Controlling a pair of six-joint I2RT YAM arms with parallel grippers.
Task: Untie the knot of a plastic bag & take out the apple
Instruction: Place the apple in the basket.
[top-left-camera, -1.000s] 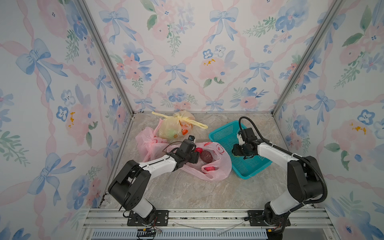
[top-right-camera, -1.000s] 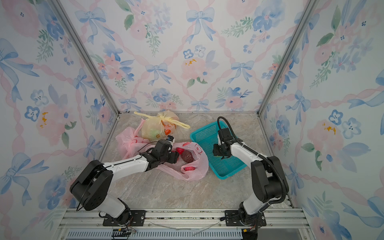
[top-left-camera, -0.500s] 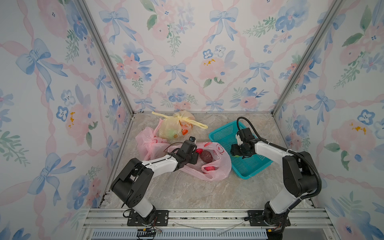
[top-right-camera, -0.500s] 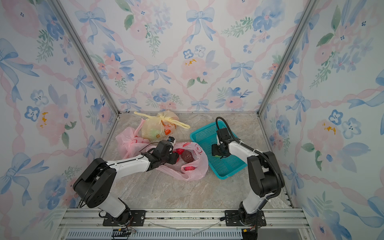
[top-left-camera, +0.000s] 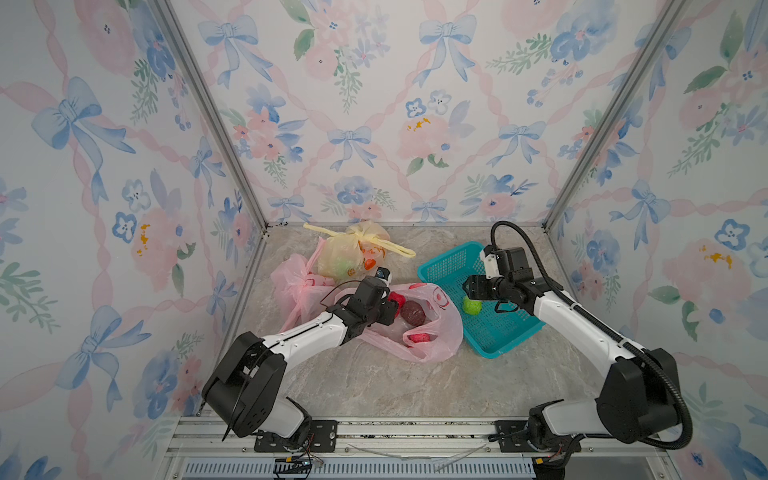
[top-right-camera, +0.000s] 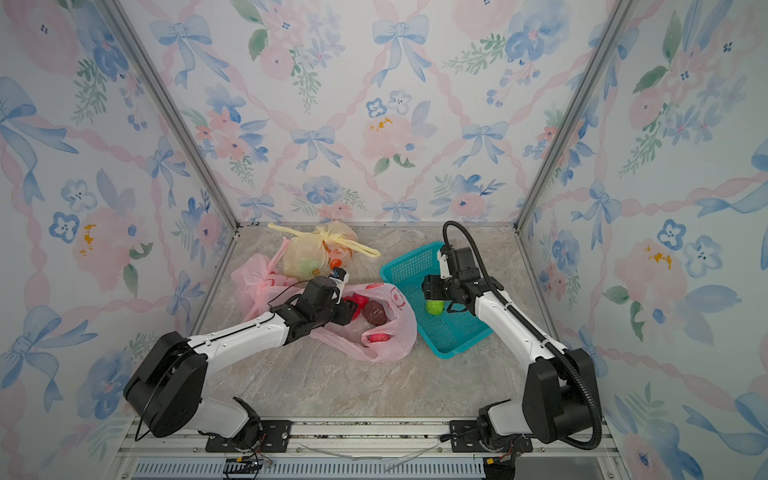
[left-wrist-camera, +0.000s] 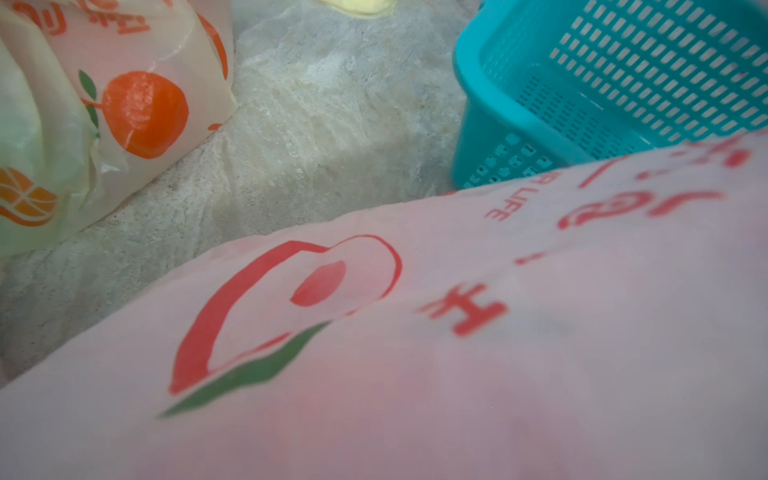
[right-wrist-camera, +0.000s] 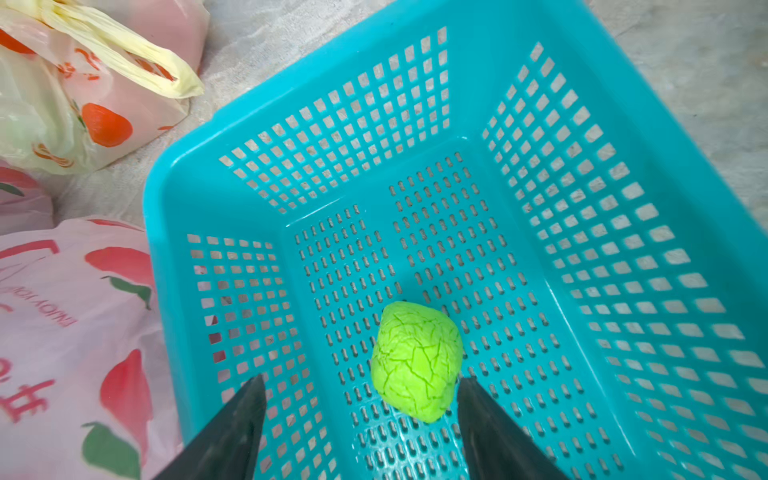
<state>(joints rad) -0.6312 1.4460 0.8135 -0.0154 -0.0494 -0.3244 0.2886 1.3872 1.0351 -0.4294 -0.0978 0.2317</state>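
Observation:
The untied pink plastic bag (top-left-camera: 432, 349) lies open mid-table, holding red items and a dark red round fruit (top-left-camera: 411, 311). My left gripper (top-left-camera: 392, 309) reaches into its mouth. Pink film (left-wrist-camera: 415, 374) covers the lower part of the left wrist view and hides the jaws. A green crackled apple (right-wrist-camera: 415, 361) lies on the floor of the teal basket (right-wrist-camera: 158, 232), also visible in both top views (top-left-camera: 472, 306) (top-right-camera: 434, 307). My right gripper (right-wrist-camera: 361, 379) hovers just above it, open. Its fingers flank the apple without touching it.
A knotted yellow bag (top-left-camera: 353, 257) of fruit stands at the back. A tied pink bag (top-left-camera: 295, 282) lies to its left. The basket (top-left-camera: 444, 259) sits right of the open bag, close to the right wall. Flowered walls close three sides.
My right gripper's jaws have spread wider over the basket, and the green apple now lies free below them. The left arm has stayed at the bag's mouth.

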